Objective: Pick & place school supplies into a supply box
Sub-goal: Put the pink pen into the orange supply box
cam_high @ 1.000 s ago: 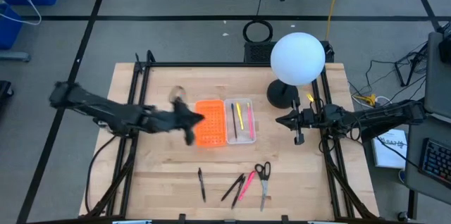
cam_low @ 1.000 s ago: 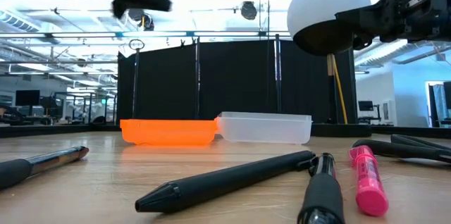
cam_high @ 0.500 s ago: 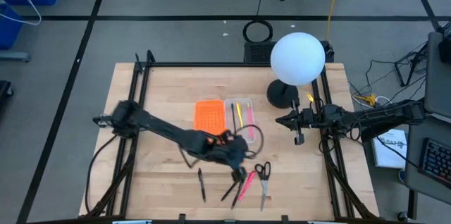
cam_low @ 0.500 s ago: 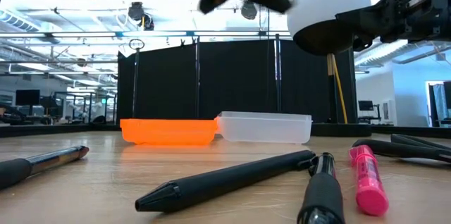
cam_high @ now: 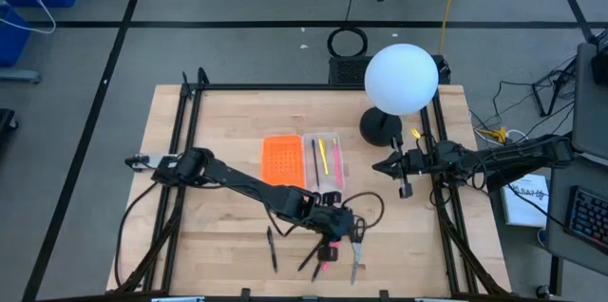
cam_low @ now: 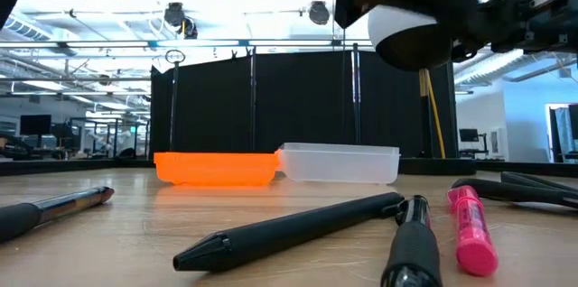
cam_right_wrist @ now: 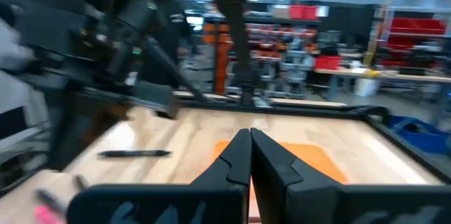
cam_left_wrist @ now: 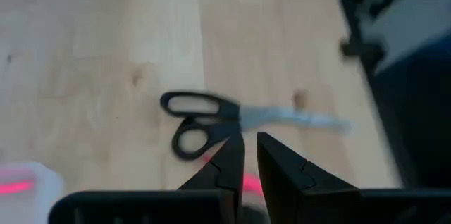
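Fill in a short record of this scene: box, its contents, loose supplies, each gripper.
box: supply box open, orange half beside clear half
contents: yellow and pink pens in the clear half
loose supplies: scissors, black pens, pink pen on the table
left gripper: above the scissors and pens, fingers nearly closed, holding nothing
right gripper: shut, waiting at the table's right edge

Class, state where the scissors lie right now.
In the high view, the scissors lie on the table's front edge, right of centre, beside the pink pen, below the left gripper.
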You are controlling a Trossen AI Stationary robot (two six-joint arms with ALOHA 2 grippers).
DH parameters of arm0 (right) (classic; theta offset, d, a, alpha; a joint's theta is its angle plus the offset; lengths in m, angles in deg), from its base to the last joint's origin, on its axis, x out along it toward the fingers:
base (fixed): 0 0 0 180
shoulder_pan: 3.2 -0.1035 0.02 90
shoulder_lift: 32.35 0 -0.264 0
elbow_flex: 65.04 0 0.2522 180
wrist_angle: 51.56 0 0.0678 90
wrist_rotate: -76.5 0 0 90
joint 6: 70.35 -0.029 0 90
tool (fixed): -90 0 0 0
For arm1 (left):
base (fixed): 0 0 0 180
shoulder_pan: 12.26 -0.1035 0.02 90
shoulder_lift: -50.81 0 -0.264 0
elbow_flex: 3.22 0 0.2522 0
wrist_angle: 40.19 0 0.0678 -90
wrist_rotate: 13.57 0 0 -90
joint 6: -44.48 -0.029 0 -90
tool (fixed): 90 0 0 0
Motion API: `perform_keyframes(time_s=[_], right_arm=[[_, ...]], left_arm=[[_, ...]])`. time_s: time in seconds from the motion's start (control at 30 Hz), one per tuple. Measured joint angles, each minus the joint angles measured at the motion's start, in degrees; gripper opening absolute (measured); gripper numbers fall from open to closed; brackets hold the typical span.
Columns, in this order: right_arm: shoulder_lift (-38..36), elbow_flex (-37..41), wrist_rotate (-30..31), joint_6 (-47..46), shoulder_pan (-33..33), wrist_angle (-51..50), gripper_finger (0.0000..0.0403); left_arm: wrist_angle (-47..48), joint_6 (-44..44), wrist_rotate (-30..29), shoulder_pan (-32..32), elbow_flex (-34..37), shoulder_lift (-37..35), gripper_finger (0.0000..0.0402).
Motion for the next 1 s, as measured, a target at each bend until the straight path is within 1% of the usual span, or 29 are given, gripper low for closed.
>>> perform_keyframes(time_s=[0.13, 0.2, 0.3, 0.37, 0.43, 0.6, 0.67, 0.73, 0.83, 0.9, 1.0], right_arm=[[-0.1, 0.0, -4.2, 0.0, 0.0, 0.0, 0.0], [-0.1, 0.0, -4.5, 0.0, 0.0, 0.0, 0.0], [-0.1, 0.0, -4.5, -0.6, 0.0, 0.0, 0.0], [-0.1, 0.0, -4.6, -1.8, 0.0, 0.0, 0.0], [-0.1, 0.0, -4.6, -2.1, 0.0, 0.0, 0.0], [-0.3, 0.0, -4.4, -2.3, 0.0, 0.8, 0.0], [-0.3, 0.0, -4.4, -2.9, 0.0, 0.8, 0.0], [-0.3, 0.0, -4.3, -3.7, 0.0, 0.6, 0.0], [-0.3, 0.0, -4.3, -5.5, 0.0, 0.4, 0.0], [-0.3, 0.0, -4.3, -6.6, -0.1, 0.4, 0.0], [-0.3, 0.0, -4.3, -7.4, -0.1, -0.4, 0.0]], left_arm=[[3.2, -9.9, -2.4, 0.1, 0.0, -0.2, 0.0047], [5.3, -15.6, -3.6, 0.2, 0.0, -0.2, 0.0047], [7.8, -27.2, -5.4, 0.8, 0.0, 0.4, 0.0047], [7.7, -35.7, -7.8, 1.5, 0.0, 0.9, 0.0047], [7.6, -44.1, -8.8, 1.9, 0.1, 1.0, 0.0047], [7.2, -72.1, -8.5, 1.8, 0.1, 0.7, 0.0047], [7.0, -80.8, -8.1, 1.6, 0.1, 1.2, 0.0047], [4.6, -86.2, -7.5, 1.1, 0.1, 1.7, 0.0047], [2.9, -91.9, -6.3, -0.1, 0.1, 2.9, 0.0047], [1.3, -94.2, -7.1, -0.5, 0.1, 3.9, 0.0047], [-0.7, -96.2, -6.6, -0.2, 0.1, 5.0, 0.0047]])
